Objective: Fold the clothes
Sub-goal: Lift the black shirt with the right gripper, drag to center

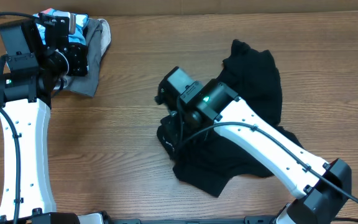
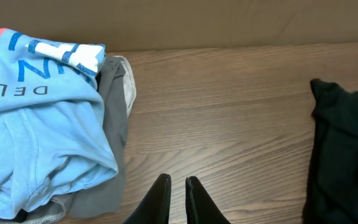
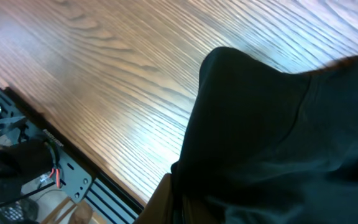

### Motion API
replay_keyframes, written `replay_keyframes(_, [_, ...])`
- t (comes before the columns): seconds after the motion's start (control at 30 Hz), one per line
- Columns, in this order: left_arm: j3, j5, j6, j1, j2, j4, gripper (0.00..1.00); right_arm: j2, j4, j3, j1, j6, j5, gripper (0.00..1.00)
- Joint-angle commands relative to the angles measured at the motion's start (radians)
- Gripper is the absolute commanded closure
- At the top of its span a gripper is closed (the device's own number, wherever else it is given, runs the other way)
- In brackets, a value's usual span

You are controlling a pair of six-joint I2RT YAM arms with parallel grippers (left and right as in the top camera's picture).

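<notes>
Wood-grain tabletop (image 1: 135,62), cardboard wall running behind it. My left gripper (image 2: 178,182) is hovering with fingers together, gripping nothing. Ahead-left of it, a light blue printed shirt (image 2: 36,124) is sitting on a grey-tan garment (image 2: 114,130). My right gripper (image 3: 174,193) is pinching an edge of the black garment (image 1: 253,81), which is lying crumpled beneath and behind it: thin, floppy, matte. I'm judging this as the spread-out stage. The next move is calling for a lift and a flat pull before any fold.
</notes>
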Motion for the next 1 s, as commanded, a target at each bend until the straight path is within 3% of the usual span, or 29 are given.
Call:
replay_keyframes(0.0, [0.027,-0.008,-0.010,0.003,0.003,-0.003,0.88,-0.009,0.014,0.013,0.019,-0.016,-0.016,0.96])
replay_keyframes(0.27, [0.027,-0.006,-0.010,0.002,0.003,-0.004,0.88,-0.047,0.010,0.105,-0.047,-0.001,-0.015,0.96])
replay_keyframes(0.4, [0.027,-0.008,-0.010,0.003,0.003,-0.003,0.89,-0.048,0.115,0.132,-0.086,0.007,-0.014,0.96])
replay_keyframes(0.6, [0.027,-0.072,-0.010,0.010,0.003,-0.003,0.89,0.011,0.403,0.132,-0.090,0.015,0.073,0.96])
replay_keyframes(0.9, [0.027,-0.112,-0.010,0.040,0.003,-0.011,0.87,0.240,0.908,0.132,-0.108,0.044,0.258,0.96])
replay_keyframes(0.93, [0.027,-0.112,-0.010,0.040,0.003,-0.011,0.86,0.259,0.949,0.132,-0.116,0.051,0.264,0.90])
replay_keyframes(0.97, [0.027,-0.112,-0.009,0.040,0.003,-0.015,0.85,0.273,0.975,0.132,-0.124,0.063,0.271,0.68])
